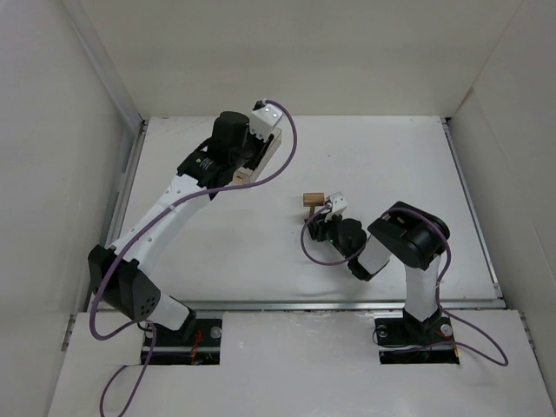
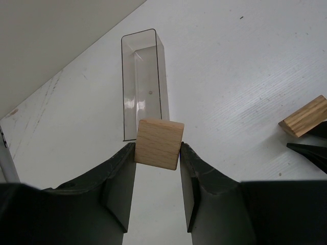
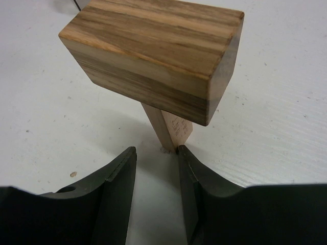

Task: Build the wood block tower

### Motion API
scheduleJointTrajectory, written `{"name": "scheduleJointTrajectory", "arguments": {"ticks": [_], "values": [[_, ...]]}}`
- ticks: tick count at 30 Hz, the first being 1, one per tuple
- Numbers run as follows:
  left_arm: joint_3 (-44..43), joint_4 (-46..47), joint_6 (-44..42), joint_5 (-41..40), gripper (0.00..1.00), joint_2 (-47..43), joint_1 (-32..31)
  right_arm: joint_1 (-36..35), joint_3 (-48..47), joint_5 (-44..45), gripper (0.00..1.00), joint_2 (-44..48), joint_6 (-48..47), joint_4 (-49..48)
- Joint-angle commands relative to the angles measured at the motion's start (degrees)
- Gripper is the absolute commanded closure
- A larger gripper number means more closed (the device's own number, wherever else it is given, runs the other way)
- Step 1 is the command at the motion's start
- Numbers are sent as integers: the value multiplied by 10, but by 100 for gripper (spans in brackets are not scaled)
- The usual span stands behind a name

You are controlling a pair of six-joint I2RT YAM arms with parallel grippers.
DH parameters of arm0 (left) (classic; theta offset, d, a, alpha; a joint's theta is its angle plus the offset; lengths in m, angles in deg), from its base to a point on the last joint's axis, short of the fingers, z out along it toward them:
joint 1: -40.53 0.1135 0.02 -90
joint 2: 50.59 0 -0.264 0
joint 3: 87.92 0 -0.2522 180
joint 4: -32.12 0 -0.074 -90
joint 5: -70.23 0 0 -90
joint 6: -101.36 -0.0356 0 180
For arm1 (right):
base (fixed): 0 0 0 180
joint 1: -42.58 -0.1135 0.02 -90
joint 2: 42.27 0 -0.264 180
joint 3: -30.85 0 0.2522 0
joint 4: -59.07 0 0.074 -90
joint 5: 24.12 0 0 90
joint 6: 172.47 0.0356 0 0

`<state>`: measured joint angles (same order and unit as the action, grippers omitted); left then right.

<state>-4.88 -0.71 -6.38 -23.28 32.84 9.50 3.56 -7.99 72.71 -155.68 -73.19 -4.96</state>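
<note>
The wood block tower stands mid-table: a thin upright block carries a darker striped block laid crosswise on top. My right gripper is open just in front of the tower's foot, its right fingertip touching the base of the upright block. It also shows in the top view. My left gripper is shut on a light-tan wood block, held at the fingertips at the back left. The tower's top block shows at the right edge of the left wrist view.
A clear plastic box lies empty on the white table just beyond the held block. The left arm stretches toward the back left. White walls enclose the table at the back and sides.
</note>
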Motion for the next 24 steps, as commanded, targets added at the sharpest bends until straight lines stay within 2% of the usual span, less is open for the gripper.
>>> {"name": "scheduleJointTrajectory", "arguments": {"ticks": [1,7,11,15,21,23,24], "values": [[1,23,-3,-3,100,-11,2,1,-1,0,56,-13,11,-260],[1,23,-8,-3,100,-11,2,1,5,0,55,-13,16,-260],[1,23,-20,3,100,-11,2,1,18,27,48,-2,21,-260],[1,23,-39,27,100,-11,2,6,31,46,32,18,21,-260],[-6,10,-112,157,99,1,2,6,81,46,5,70,42,-260],[-33,-2,-135,203,97,26,7,6,108,46,2,108,47,-249],[-43,-9,-148,252,96,34,7,6,117,37,2,127,47,-221]]}}
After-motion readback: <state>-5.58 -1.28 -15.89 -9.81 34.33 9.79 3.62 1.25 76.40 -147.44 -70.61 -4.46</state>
